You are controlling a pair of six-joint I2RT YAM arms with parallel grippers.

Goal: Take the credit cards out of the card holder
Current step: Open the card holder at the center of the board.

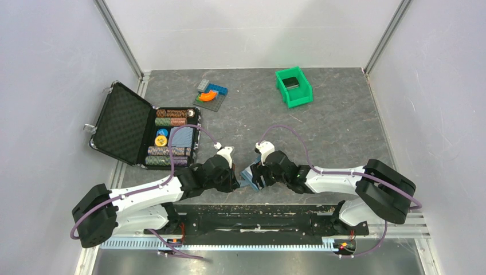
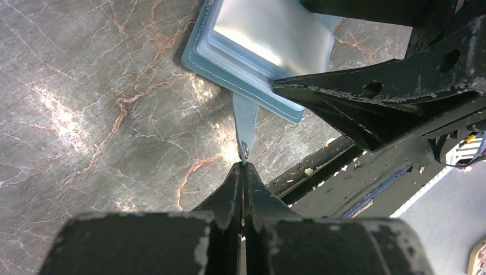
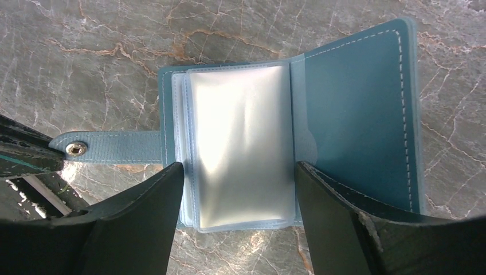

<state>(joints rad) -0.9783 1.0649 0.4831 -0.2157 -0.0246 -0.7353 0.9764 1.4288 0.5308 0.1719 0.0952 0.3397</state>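
The teal-blue card holder (image 3: 344,120) lies open on the table, its clear plastic sleeves (image 3: 240,143) showing. It also shows in the top view (image 1: 247,176) between the two grippers and in the left wrist view (image 2: 240,51). My left gripper (image 2: 245,166) is shut on the holder's snap strap (image 2: 245,123), near the metal snap. My right gripper (image 3: 239,177) is open, its fingers (image 3: 166,189) on either side of the sleeves just above them. No dark credit card shows inside the holder; the sleeves glare white.
An open black foam-lined case (image 1: 143,129) with poker chips stands at the left. A green bin (image 1: 293,87) holding a dark object sits at the back right. Coloured toy bricks (image 1: 211,93) lie at the back centre. The black arm mount rail (image 1: 258,215) runs along the near edge.
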